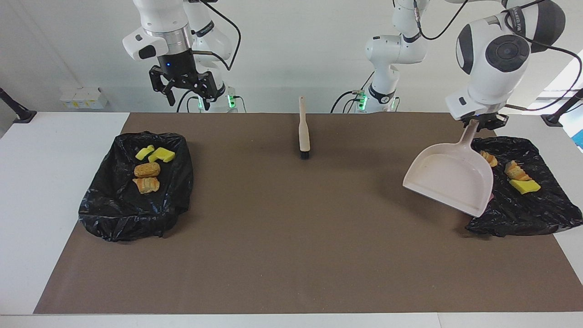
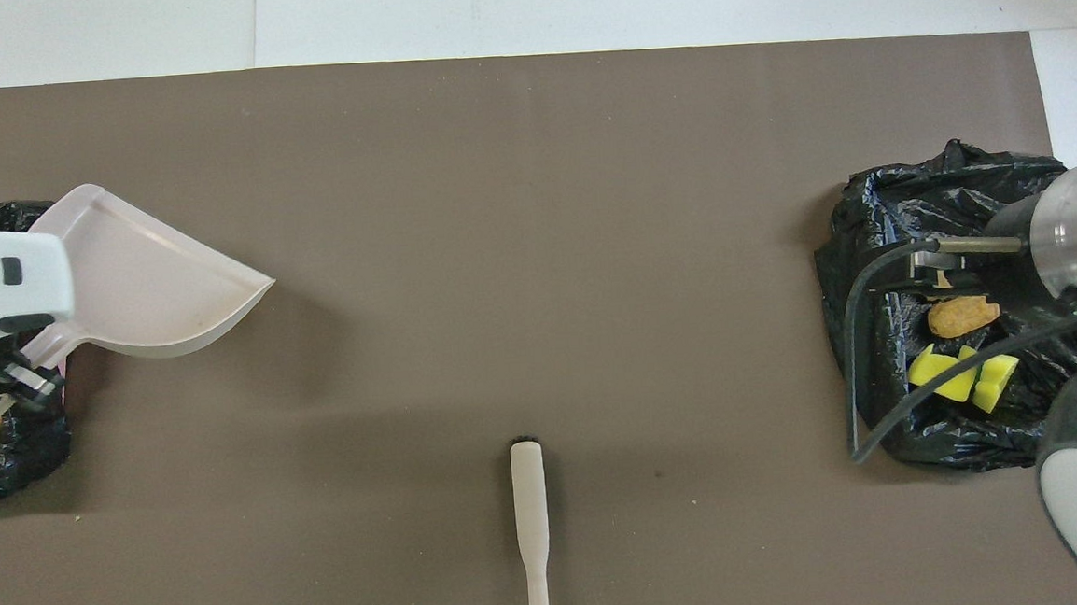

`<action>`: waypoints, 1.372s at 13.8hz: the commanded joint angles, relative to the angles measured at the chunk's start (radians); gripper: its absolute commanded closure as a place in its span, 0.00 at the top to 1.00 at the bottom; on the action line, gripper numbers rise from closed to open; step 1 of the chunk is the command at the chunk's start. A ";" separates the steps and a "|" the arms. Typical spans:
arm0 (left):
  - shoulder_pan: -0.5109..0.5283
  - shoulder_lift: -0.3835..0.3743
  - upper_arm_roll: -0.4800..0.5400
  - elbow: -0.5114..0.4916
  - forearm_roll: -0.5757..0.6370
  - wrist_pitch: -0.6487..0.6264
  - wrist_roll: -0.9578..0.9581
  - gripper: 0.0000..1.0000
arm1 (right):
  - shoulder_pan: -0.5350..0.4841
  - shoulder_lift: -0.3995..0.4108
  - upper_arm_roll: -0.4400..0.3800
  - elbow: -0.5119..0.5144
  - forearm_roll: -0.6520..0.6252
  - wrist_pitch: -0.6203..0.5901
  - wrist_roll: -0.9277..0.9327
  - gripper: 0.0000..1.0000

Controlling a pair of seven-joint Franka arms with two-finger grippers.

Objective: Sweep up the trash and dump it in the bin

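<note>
The rigid, light dustpan (image 1: 448, 182) hangs tilted over the bin bag (image 1: 524, 205) at the left arm's end, left gripper (image 1: 476, 123) jaws clamped on its handle — the sensible hold. Trash (image 1: 524, 186) — soft, featherlight scraps — lies in both bags (image 1: 132, 205). Right gripper (image 1: 184, 89) waits, jaws wide.

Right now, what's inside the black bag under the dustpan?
In the black bag lie a yellow sponge bit and bread chunks. The dustpan, held by the left gripper, hides part of the bag.

trash (image 1: 148, 169) in both bags (image 1: 114, 209); brush (image 1: 304, 132) between.
</note>
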 commanded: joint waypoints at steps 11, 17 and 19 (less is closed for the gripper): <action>-0.350 0.139 0.017 -0.092 -0.403 0.481 -0.693 0.00 | 0.140 0.034 -0.216 0.057 -0.009 -0.046 -0.109 1.00; -0.447 0.227 0.010 -0.173 -0.417 0.752 -0.778 0.00 | 0.135 0.037 -0.209 0.058 0.000 -0.041 -0.108 1.00; -0.447 0.228 0.010 -0.179 -0.417 0.758 -0.778 0.00 | 0.133 0.042 -0.206 0.057 0.000 -0.038 -0.109 1.00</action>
